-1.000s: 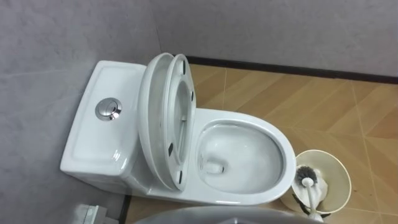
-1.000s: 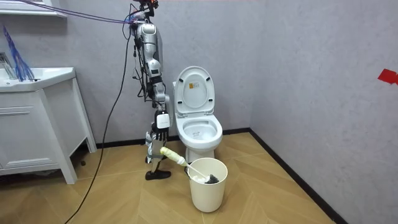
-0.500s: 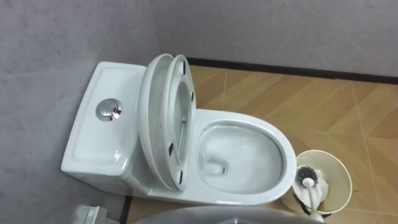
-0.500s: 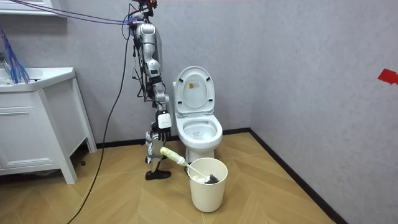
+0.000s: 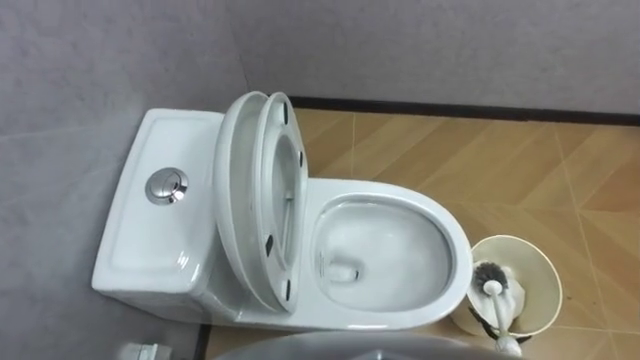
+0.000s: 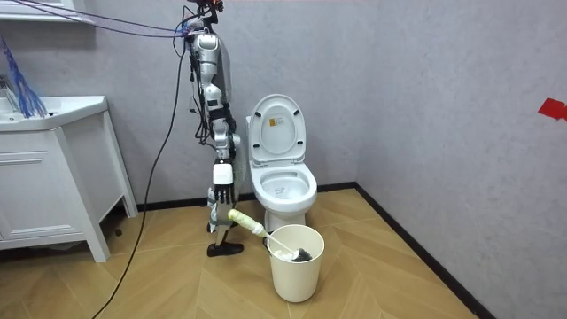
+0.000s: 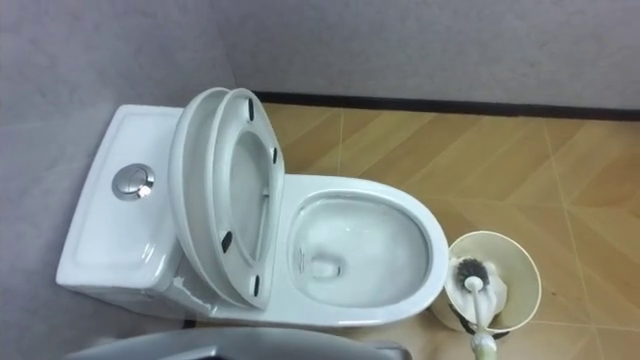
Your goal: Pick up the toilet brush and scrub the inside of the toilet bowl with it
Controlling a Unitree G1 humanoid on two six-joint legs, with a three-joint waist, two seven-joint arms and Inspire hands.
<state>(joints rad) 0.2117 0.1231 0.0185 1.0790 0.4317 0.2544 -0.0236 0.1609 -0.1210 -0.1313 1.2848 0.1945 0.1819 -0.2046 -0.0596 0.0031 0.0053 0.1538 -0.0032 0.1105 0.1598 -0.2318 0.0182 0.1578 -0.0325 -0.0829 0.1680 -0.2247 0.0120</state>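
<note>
Subject of inspection: the toilet brush (image 5: 497, 312). It rests in a cream bucket (image 5: 541, 262) on the wood floor, just beside the front of the toilet bowl (image 5: 462, 262) and on the robot's right as it looks down. The lid and seat (image 5: 255, 200) stand raised against the cistern (image 5: 135, 235), leaving the bowl open and unobstructed. The brush sits with its dark bristle head low inside the bucket. Its long axis is tilted, not upright: the white handle leans across the rim and rises towards the robot, ending in a thicker pale-yellow grip that in the room view points to the room view's left, near the robot's legs. The brush is judged light, with a stiff plastic shaft and springy bristles that may be wet. The handle is smooth and could slip, so the thicker grip at the free end is the proper place to hold. The bucket also looks light and may tip or drag if the head catches on the way out. The robot stands beside the toilet, on the room view's left. Its right hand (image 6: 222, 177) hangs at its side, well apart from the brush. Whether that hand is spread or closed cannot be told.
</note>
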